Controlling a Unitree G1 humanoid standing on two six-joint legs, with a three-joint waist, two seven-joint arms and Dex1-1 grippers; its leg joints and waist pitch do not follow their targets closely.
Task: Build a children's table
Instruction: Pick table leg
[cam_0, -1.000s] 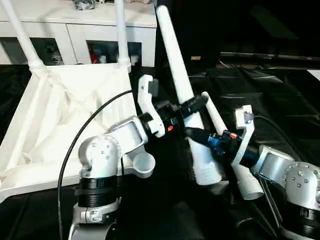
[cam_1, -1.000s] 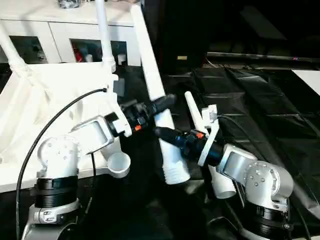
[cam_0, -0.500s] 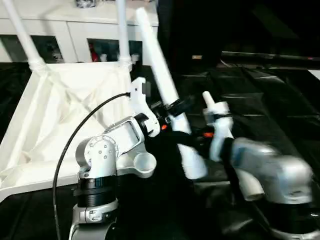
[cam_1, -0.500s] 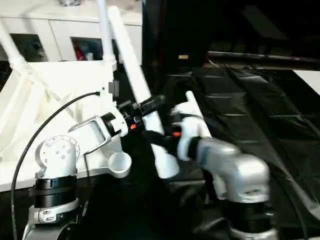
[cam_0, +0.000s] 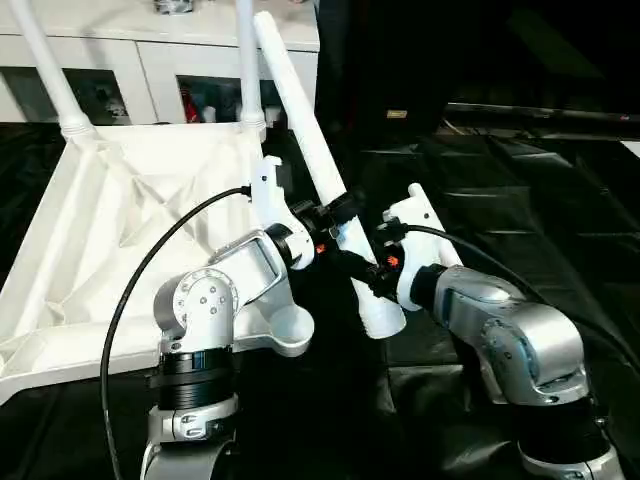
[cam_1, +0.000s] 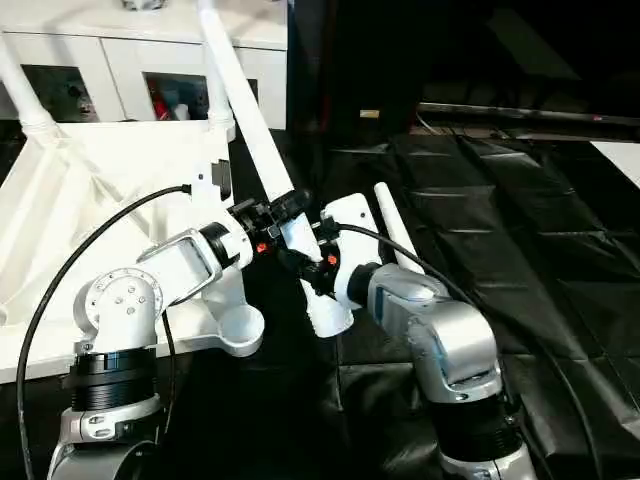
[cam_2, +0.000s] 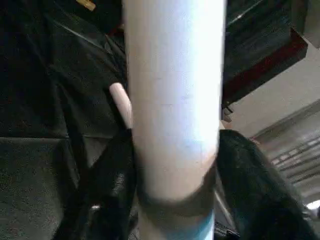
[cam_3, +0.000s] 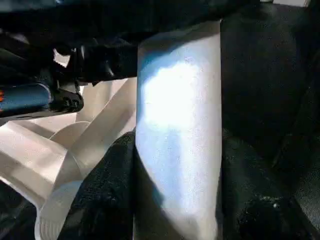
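Observation:
The children's table tabletop (cam_0: 110, 220) lies upside down at the left, with two white legs (cam_0: 45, 70) (cam_0: 247, 60) standing in its far corner sockets. The near corner socket (cam_0: 290, 330) is open beside my left arm. A third leg (cam_0: 300, 110) hangs tilted, its top leaning away to the left and its ribbed end (cam_0: 385, 320) low. My left gripper (cam_0: 338, 212) is shut on its middle, fingers (cam_2: 115, 170) pressed to both sides. My right gripper (cam_0: 368, 272) is shut on it just below. Another leg (cam_1: 395, 230) lies behind my right wrist.
A white cabinet (cam_0: 160, 70) with glass doors stands behind the tabletop. Crumpled black sheeting (cam_0: 540, 200) covers the surface to the right and in front. A black cable (cam_0: 150, 270) loops over my left arm.
The held leg has moved left, toward the tabletop's near corner, and my right arm has followed it. My left gripper's fingers have closed in onto the leg.

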